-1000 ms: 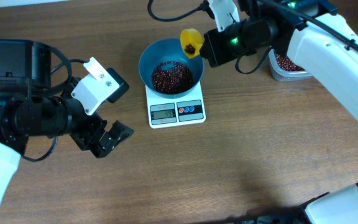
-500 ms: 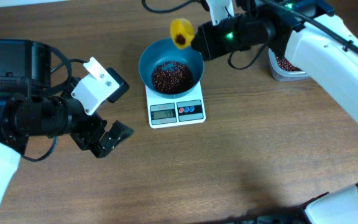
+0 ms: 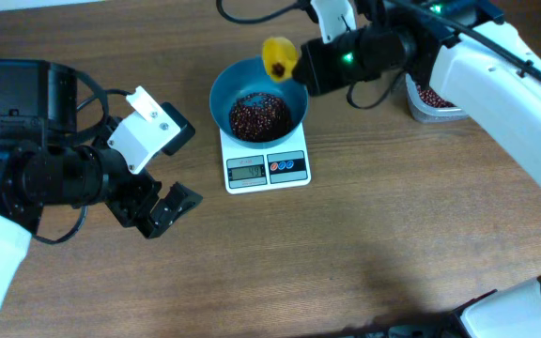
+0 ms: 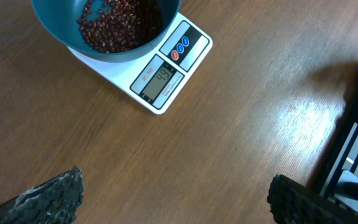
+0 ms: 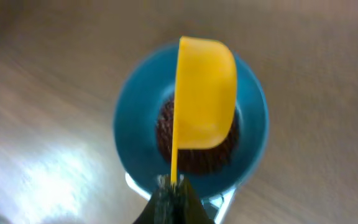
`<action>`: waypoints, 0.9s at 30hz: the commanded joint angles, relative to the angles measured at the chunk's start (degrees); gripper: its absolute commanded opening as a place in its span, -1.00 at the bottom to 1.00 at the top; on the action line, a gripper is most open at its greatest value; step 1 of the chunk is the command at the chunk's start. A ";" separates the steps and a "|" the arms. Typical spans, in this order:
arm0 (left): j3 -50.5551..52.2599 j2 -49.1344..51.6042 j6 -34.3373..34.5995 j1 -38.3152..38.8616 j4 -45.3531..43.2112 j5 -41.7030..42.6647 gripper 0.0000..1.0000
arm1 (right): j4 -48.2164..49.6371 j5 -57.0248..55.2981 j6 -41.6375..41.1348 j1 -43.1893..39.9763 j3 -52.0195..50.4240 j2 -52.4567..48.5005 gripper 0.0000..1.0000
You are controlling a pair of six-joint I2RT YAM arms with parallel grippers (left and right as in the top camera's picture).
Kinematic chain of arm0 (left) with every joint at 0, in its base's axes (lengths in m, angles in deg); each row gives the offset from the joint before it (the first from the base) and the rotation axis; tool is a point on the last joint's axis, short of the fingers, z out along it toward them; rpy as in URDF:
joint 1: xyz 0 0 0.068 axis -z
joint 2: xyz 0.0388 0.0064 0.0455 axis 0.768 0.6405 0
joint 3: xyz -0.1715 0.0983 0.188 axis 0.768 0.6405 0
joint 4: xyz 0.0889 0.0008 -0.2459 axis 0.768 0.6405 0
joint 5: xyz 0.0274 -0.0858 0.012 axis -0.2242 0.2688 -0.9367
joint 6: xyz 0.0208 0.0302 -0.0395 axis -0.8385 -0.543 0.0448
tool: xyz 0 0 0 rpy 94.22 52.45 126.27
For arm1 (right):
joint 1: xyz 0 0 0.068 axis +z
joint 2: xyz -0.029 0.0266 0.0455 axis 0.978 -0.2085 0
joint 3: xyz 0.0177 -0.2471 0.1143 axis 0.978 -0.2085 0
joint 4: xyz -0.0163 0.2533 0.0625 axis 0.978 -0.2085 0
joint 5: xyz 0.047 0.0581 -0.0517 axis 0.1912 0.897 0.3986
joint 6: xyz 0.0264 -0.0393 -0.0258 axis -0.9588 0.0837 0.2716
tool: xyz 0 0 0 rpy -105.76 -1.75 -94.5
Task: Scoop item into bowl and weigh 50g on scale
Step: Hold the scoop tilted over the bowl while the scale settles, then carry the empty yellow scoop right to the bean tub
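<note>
Yellow plastic forms the scoop [image 5: 204, 93], which the right gripper [image 5: 173, 190] clamps by its thin handle, jaws closed tight on it. In the right wrist view the scoop stands on edge, its rounded back towards the camera, directly over the bowl [image 5: 126, 124]. In the overhead view the scoop hangs over the bowl's far rim, just ahead of the fingertips, with a few dark grains visible in it. The beans [image 3: 256, 115] lie heaped in the bottom of the bowl, below the scoop. The bowl sits on the scale [image 3: 252, 172], whose display digits are too small to read reliably. A clear tub [image 3: 435, 101] holding more beans stands behind the right gripper, beside the arm. The left gripper [image 3: 161, 210] has its jaws spread wide and holds nothing; it hovers over the table [image 3: 346, 253], well apart from the scale.
</note>
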 commanded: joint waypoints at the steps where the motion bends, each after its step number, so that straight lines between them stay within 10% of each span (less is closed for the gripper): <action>1: -0.48 0.04 0.76 0.20 -0.04 0.98 0.98 | 1.95 4.87 -0.20 0.50 0.81 -0.04 -0.92; 27: -0.48 0.04 0.76 0.20 -0.04 0.98 0.98 | -2.93 -2.93 -0.22 0.81 0.81 -0.57 -0.92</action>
